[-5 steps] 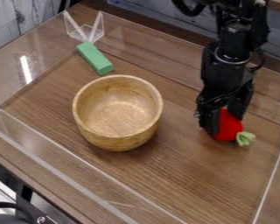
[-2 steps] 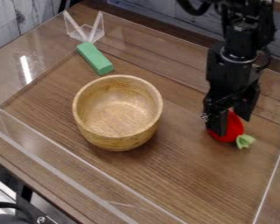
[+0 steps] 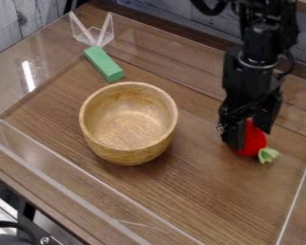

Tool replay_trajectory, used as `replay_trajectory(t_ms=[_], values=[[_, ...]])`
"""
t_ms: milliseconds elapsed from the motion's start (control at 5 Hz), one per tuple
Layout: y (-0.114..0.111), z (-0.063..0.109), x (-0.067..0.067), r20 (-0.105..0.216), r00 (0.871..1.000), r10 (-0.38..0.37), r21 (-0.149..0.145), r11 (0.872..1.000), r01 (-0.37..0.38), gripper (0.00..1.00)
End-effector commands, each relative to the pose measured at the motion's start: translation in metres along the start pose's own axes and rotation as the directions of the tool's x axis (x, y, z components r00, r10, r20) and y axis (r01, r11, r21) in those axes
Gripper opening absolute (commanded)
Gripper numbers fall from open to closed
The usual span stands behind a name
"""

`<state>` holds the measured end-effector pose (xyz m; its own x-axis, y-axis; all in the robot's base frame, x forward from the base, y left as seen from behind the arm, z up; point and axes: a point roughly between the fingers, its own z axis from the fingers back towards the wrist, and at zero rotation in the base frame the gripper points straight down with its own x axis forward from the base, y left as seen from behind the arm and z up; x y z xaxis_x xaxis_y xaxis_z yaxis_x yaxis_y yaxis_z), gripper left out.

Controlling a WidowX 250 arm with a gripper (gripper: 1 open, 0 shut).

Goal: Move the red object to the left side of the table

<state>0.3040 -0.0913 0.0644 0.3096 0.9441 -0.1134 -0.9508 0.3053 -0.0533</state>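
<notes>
Single black robot arm (image 3: pixel 254 53), matte dark housing, entering from top edge of view, right of centre. Hanging roughly vertical, working end pointing down toward tabletop. Black two-finger gripper (image 3: pixel 245 127) at lower end, low over right part of table. Jaws standing apart, fingers spread, one toward left, other toward right. Dark linkage parts visible above fingers. Fingertip detail small and dark; contact at tips cannot be told from this view.
</notes>
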Motion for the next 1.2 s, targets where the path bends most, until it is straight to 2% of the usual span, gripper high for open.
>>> replay_trajectory(t_ms=[0,200,400,600,800,1000], values=[[-0.013,0.018,-0.005,-0.015,0.995,-0.095,-0.042,0.995,0.094,1.0],[-0.021,0.011,-0.007,-0.017,0.983,-0.182,-0.033,0.983,0.182,1.0],[-0.015,0.014,0.003,-0.015,0.982,-0.188,-0.028,0.982,0.188,1.0],[-0.019,0.004,0.011,-0.008,0.995,-0.101,-0.035,0.994,0.101,1.0],[-0.022,-0.008,0.018,0.002,1.0,-0.023,-0.039,0.999,0.023,1.0],[-0.026,-0.011,0.024,0.003,1.0,-0.001,-0.039,0.999,0.001,1.0]])
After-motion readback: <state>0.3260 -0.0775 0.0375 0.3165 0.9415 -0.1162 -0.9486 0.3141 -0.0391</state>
